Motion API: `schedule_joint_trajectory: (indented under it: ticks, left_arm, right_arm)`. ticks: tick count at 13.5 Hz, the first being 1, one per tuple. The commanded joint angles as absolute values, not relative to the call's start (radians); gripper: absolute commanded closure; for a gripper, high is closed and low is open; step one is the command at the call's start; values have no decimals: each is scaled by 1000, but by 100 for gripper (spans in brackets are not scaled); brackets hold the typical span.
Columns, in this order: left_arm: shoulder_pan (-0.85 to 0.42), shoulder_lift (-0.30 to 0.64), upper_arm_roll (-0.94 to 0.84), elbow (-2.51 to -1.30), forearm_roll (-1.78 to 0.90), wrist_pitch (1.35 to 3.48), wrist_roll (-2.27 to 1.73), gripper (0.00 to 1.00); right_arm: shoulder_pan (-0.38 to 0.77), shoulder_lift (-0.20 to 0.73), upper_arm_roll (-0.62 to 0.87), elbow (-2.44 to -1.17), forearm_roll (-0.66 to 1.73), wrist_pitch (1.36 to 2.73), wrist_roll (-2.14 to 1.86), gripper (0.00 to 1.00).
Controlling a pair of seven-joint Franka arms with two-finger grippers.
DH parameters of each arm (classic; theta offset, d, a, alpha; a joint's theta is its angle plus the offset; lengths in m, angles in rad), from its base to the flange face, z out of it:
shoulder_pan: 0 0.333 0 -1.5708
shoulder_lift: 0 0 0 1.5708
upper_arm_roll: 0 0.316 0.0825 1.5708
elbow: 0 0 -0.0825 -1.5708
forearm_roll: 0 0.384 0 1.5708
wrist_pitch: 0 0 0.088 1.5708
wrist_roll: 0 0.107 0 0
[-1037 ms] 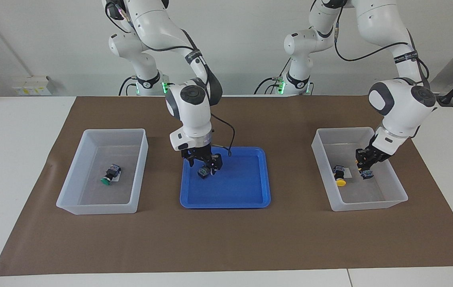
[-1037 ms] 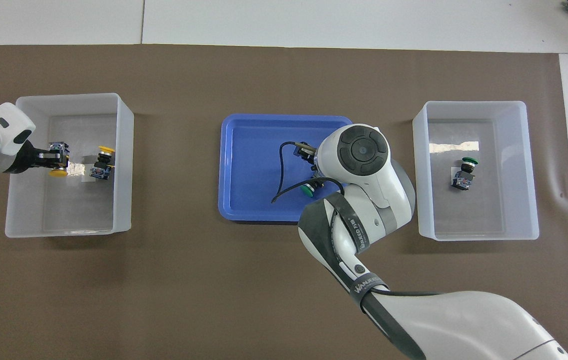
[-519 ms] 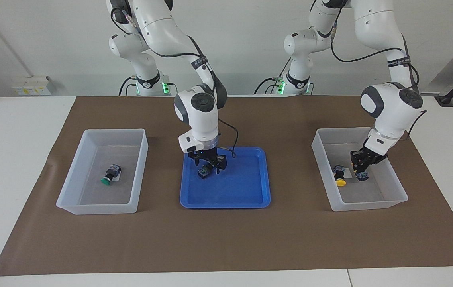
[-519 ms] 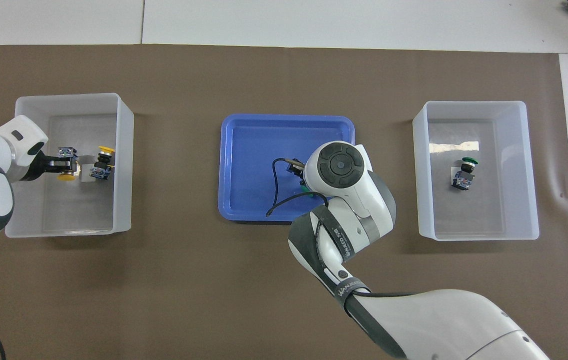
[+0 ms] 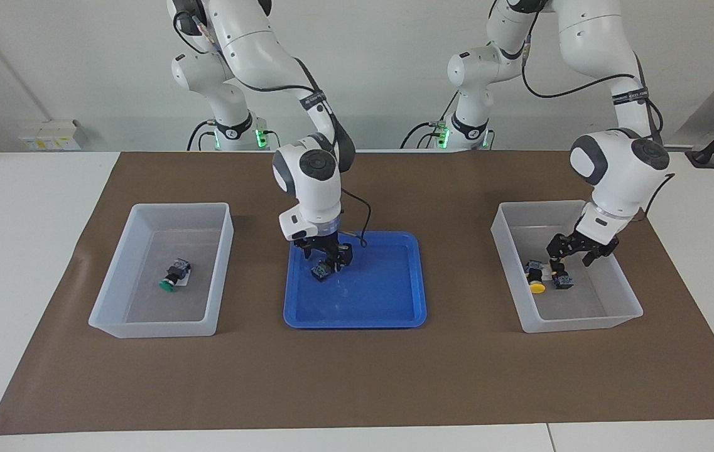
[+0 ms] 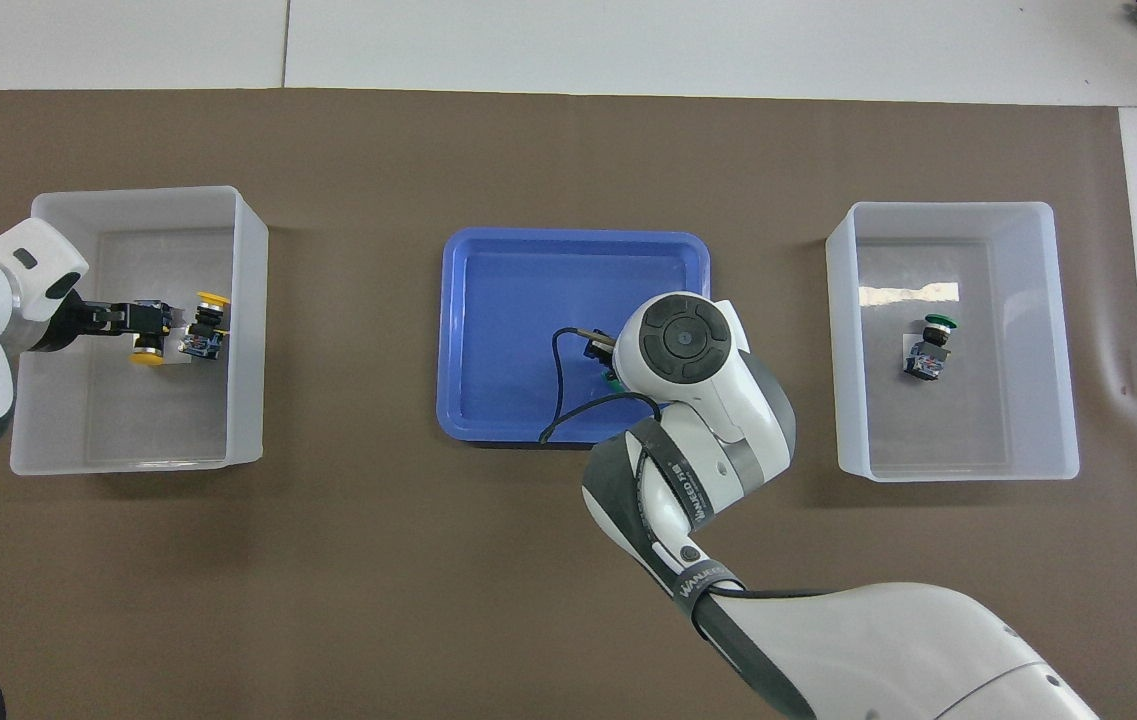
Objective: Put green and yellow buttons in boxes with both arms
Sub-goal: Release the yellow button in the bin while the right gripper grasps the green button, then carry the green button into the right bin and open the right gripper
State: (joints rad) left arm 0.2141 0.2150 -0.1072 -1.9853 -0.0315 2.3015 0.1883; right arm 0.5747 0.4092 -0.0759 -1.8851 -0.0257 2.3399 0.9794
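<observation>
My right gripper [image 5: 326, 258] is low in the blue tray [image 5: 382, 295], open, with its fingers on either side of a green button [image 5: 321, 270]. In the overhead view my wrist hides all but a sliver of that button [image 6: 611, 378]. My left gripper [image 5: 573, 253] is open inside the box [image 5: 583, 321] at the left arm's end. A yellow button [image 5: 562, 280] lies on the box floor just under it, beside another yellow button [image 5: 535, 277]. The box [image 5: 143, 324] at the right arm's end holds one green button [image 5: 173, 277].
The tray and both boxes stand in a row on a brown mat [image 5: 357, 376]. A black cable [image 6: 558, 385] from my right wrist loops over the tray. The white table [image 5: 17, 207] surrounds the mat.
My left gripper has opened, leaving its yellow button on the box floor beside the other. My right gripper has shifted slightly and lowered around the green button in the tray.
</observation>
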Motion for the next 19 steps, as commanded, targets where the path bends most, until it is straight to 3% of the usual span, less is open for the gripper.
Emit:
schedule_joint_trajectory:
  ticks: [1, 6, 9, 14, 17, 19]
  left_arm:
    - [207, 284, -103, -1754, -40, 2081, 204, 4]
    - [204, 301, -104, -1619, -38, 1961, 196, 0]
    - [167, 302, -104, -1598, -41, 1924, 193, 0]
    - [158, 314, -106, -1554, -43, 1884, 177, 0]
    - [88, 354, -109, -1428, -41, 1778, -10, 0]
    - [52, 354, -107, -1433, -32, 1784, -58, 0]
  right_arm:
    - [575, 354, -77, -1913, -18, 2315, 988, 100]
    - [568, 321, -77, -1905, -6, 2283, 989, 100]
    - [522, 217, -78, -1893, -6, 2186, 947, 100]
    - [274, 74, -86, -1887, -21, 2019, 515, 100]
    - [83, 66, -84, -1913, -21, 2023, 174, 100]
    - [-1, 74, -84, -1972, -20, 2064, 65, 100]
